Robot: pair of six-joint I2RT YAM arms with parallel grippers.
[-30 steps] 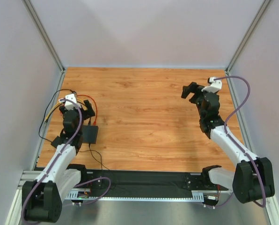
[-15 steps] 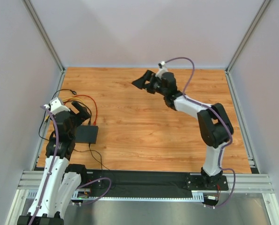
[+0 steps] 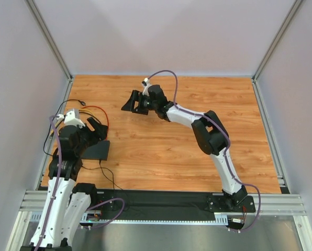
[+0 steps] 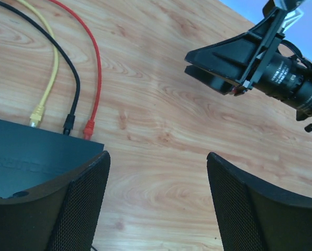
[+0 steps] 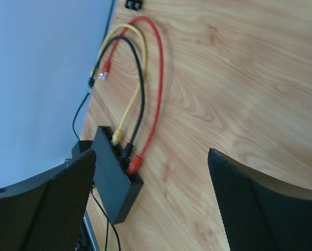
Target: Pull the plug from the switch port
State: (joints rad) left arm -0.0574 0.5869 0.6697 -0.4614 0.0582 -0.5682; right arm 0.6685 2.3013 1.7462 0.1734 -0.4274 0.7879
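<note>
Top external view: switch lies flat on the counter near its left edge, partly under the left arm. A thin black lead runs from its near side toward the arm bases. Left gripper hangs over the switch's far, port-side edge, jaws apart and holding nothing. The right arm reaches across the counter. Right gripper is well apart from the switch, beyond it and to its right, tips pointing left, jaws also spread and empty.

Left wrist view: three plugs sit side by side in the switch's edge: yellow plug, black plug, red plug. Bare wood shows between the fingers. All three plugs are clear of both grippers.

Right wrist view: the three cables loop away from the switch and curve back toward the wall. Their free ends lie loose on the wood.
</note>
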